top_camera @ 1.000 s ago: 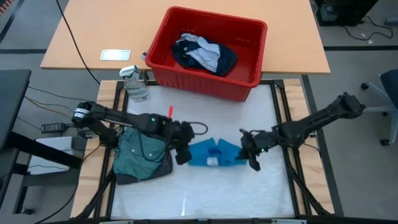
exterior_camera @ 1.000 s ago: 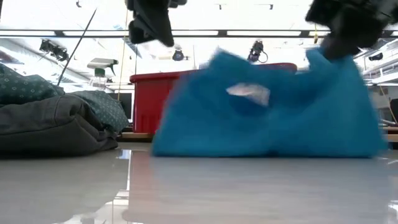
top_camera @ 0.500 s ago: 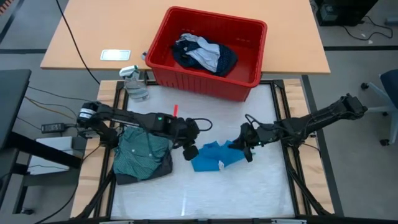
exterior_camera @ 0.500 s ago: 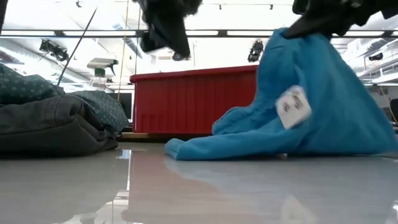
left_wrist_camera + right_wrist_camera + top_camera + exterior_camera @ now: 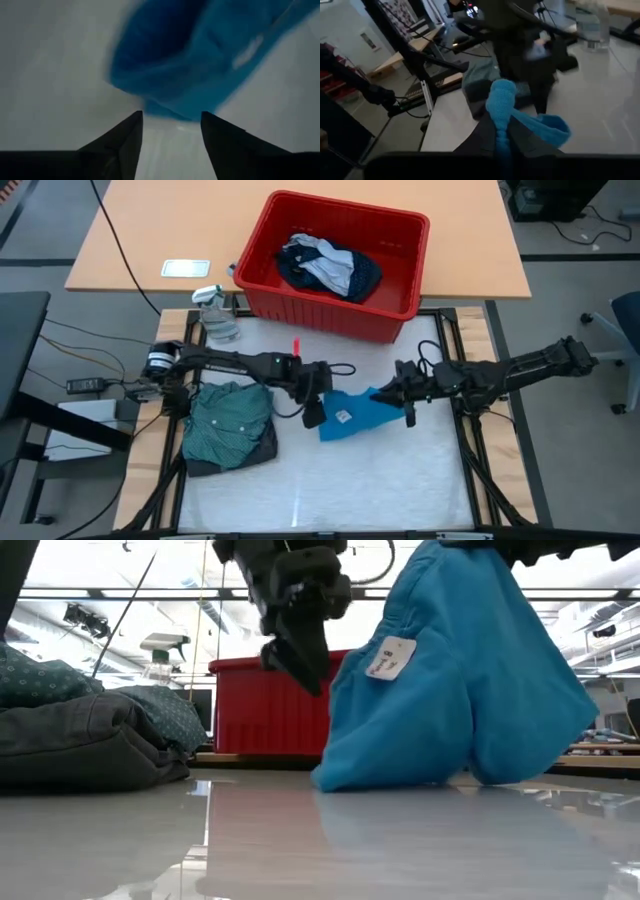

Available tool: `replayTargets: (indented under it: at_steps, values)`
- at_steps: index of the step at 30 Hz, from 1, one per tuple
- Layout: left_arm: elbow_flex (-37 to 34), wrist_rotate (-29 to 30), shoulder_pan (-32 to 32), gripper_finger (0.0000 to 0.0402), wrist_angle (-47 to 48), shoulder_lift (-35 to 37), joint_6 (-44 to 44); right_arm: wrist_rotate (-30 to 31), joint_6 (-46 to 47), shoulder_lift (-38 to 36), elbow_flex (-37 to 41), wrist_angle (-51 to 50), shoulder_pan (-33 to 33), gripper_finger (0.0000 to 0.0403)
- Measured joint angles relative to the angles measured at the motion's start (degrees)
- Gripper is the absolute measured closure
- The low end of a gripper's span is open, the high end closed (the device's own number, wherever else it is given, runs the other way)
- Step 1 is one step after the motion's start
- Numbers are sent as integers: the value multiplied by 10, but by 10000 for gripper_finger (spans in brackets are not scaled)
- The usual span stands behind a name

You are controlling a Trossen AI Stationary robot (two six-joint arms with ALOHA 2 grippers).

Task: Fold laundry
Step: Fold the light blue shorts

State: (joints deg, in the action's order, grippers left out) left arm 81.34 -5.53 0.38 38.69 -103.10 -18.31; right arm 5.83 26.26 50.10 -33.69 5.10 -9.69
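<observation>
The left gripper [image 5: 312,415] does not hold the bright blue garment [image 5: 352,414]: a second ago it was shut and empty beside the cloth's left edge, and now its fingers [image 5: 122,145] stand apart with only the table between them, just beside the cloth. The right gripper [image 5: 405,402], clamped on the garment's right end, has carried it left and toward the red bin, so the cloth, earlier spread wide between the two grippers, now hangs bunched in a narrower, taller heap. Its white tag [image 5: 390,657] sits higher in the low view.
</observation>
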Motion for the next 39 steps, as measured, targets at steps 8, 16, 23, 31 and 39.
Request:
replayTargets:
  at_steps: [8,16,23,31,39]
  values:
    - [0,-77,42,186,-95,-40,46,-40,-94,-23,0,1,5,386]
    - [0,-118,70,186,-110,-41,79,-89,-160,-53,0,-8,-11,387]
    - [0,-275,57,193,-196,-41,114,-105,-175,-91,0,-12,-17,387]
    - [0,-347,42,207,-280,-40,101,-83,-175,-124,0,-39,-14,387]
    - [0,-349,66,382,-252,-19,89,-20,-147,-144,0,-78,-15,387]
